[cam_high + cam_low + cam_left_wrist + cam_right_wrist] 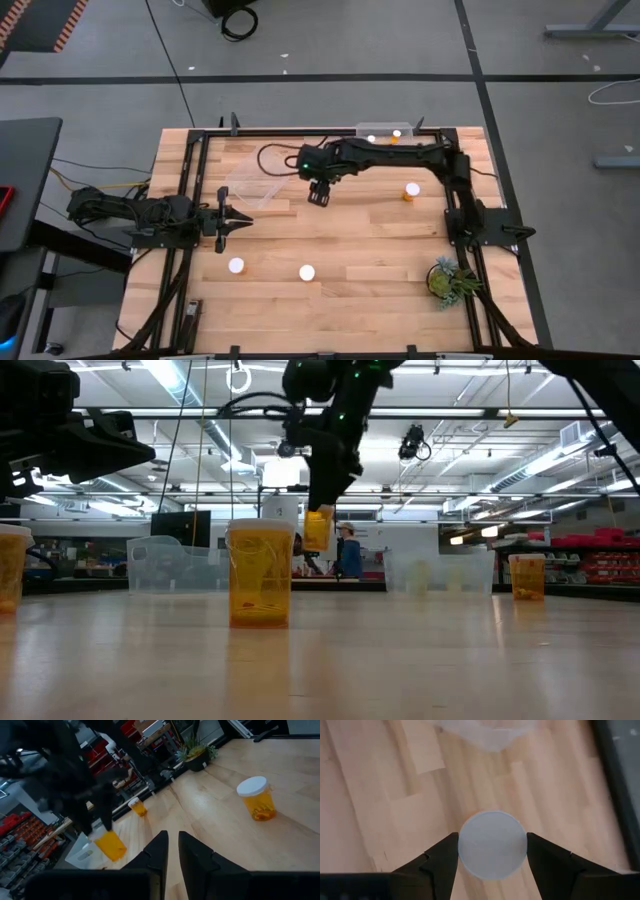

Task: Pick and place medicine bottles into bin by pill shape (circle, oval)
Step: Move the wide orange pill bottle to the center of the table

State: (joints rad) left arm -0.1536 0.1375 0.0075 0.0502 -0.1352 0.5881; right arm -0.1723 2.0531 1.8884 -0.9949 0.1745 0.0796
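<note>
Right claw [491, 851] grips bottle [492, 844]; orange body visible in low and left wrist views.

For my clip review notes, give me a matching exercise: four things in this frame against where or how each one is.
Things:
1. right end effector
2. left end effector
3. potted plant
4. clear bin

States or places:
A. near the table's right front corner
B. on the table's left side, holding nothing
C. on the table beside the raised bottle
D. shut on a medicine bottle, held above the table

Pairs: 1-D, 2-B, 3-A, 4-C
</note>
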